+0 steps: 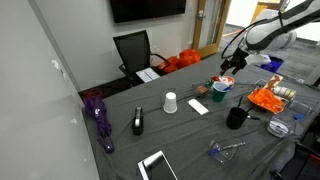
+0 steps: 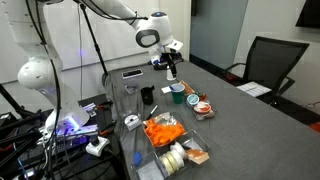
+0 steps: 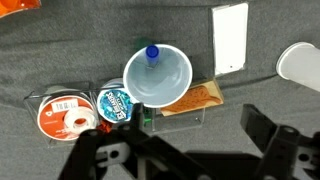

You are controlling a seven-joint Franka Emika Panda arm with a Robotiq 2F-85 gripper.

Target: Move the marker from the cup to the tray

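The teal-green cup [image 3: 158,78] is seen from above in the wrist view, with the marker [image 3: 152,53] standing inside it, blue cap up against the far rim. The cup also shows in both exterior views [image 1: 219,90] [image 2: 178,93]. My gripper [image 3: 170,150] is open and empty, its two dark fingers spread wide at the bottom of the wrist view. In both exterior views the gripper [image 1: 228,68] [image 2: 170,68] hangs a little above the cup. The orange tray [image 1: 266,99] [image 2: 160,131] lies near the cup, apart from it.
Beside the cup lie a red tape roll [image 3: 64,116], a blue round lid [image 3: 115,104], a clear box with an orange item [image 3: 190,100], a white card [image 3: 230,38] and a white paper cup [image 3: 300,65]. A black cup [image 1: 236,117] stands near the tray.
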